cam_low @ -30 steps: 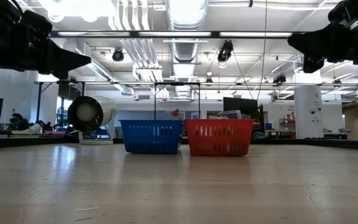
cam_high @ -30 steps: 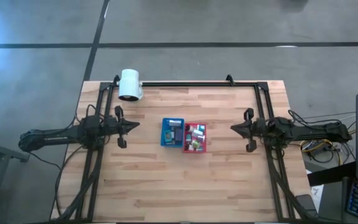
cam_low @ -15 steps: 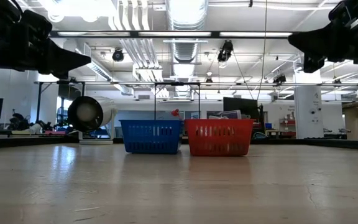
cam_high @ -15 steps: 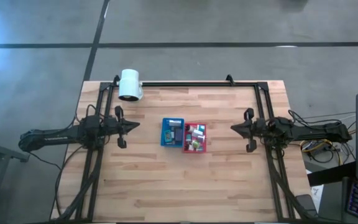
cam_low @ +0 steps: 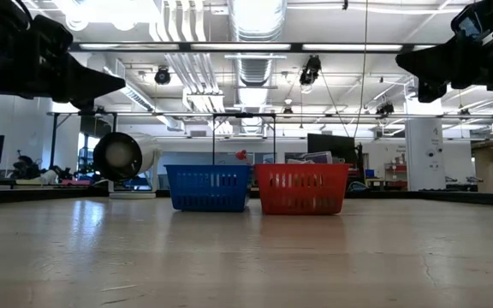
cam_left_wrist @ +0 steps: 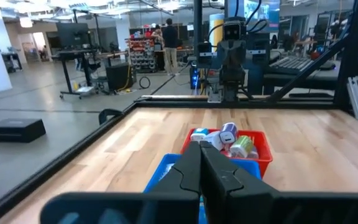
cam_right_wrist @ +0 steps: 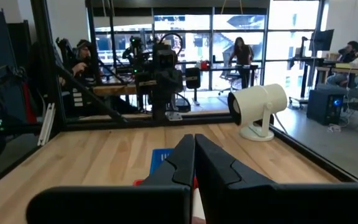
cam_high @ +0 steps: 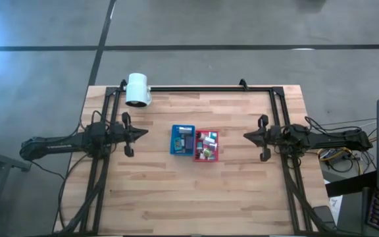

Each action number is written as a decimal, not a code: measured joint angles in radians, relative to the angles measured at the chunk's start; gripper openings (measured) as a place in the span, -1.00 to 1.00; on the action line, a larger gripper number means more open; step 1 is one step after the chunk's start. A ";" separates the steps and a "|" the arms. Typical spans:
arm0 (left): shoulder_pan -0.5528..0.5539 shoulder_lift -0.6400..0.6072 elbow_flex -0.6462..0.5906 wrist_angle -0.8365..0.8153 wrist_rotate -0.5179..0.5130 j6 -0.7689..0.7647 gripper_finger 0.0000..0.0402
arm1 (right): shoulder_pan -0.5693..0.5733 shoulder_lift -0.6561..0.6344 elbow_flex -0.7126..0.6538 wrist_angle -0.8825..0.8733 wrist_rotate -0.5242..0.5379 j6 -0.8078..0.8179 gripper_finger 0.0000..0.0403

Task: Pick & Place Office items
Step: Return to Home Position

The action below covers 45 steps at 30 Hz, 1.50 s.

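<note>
Items: small mixed office items (cam_left_wrist: pixel 229 138) sit inside the red plastic basket (cam_low: pixel 301 189) and the blue plastic basket (cam_low: pixel 208 188), which are side by side mid-table.
Left gripper (cam_high: pixel 144 132): pinched closed, empty, raised over the table's left side.
Right gripper (cam_high: pixel 246 135): same deal, closed on nothing, over the right side.

High view: the office items (cam_high: pixel 206 146) are too small to tell apart. Low view: the walls of the blue bin (cam_low: pixel 208 188) and red bin (cam_low: pixel 301 188) hide nearly all their contents — both arms are cut off by the picture's edges. Wrist views: the left gripper (cam_left_wrist: pixel 200 145) covers most of the blue bin; the right gripper (cam_right_wrist: pixel 194 138) covers most of both bins.
</note>
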 joint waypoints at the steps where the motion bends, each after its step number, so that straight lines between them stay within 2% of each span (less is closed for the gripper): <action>1: 0.000 0.001 0.000 0.000 0.000 -0.013 -0.99 | 0.000 0.000 0.000 0.000 0.000 0.000 -0.96; 45: 0.000 0.001 0.000 0.000 0.000 -0.023 -0.98 | 0.000 0.001 0.000 -0.008 -0.001 -0.001 -0.96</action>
